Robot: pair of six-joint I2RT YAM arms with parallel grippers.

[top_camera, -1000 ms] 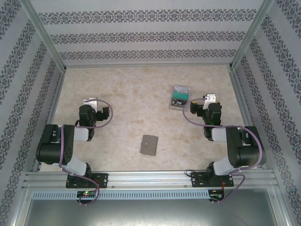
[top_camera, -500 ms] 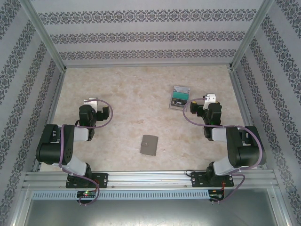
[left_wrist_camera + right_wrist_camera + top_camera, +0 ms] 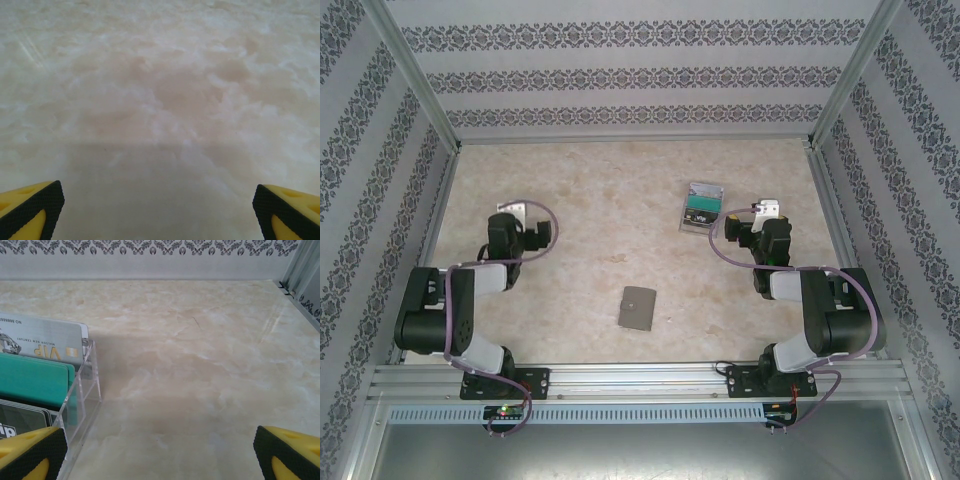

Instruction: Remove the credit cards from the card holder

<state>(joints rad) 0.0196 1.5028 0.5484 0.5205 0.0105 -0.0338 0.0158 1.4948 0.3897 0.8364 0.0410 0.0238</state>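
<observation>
The card holder [image 3: 638, 307], a small flat grey-brown wallet, lies closed on the marble table between the two arms, near the front edge. My left gripper [image 3: 510, 212] is far left of it and further back, its yellow-and-black fingertips [image 3: 30, 210] spread wide over bare marble. On the right, my right gripper [image 3: 766, 210] sits beside a clear plastic case; its fingertips [image 3: 287, 452] are also wide apart with nothing between them. No credit cards show outside the wallet.
The clear plastic case [image 3: 701, 207] stands at the back right, holding a white VIP card [image 3: 42, 342], a green card and a black card. Patterned walls and metal rails [image 3: 445, 150] enclose the table [image 3: 600, 210].
The left arm has shifted slightly, its wrist moving a little further back and up. The right arm, wallet and case have not moved.
</observation>
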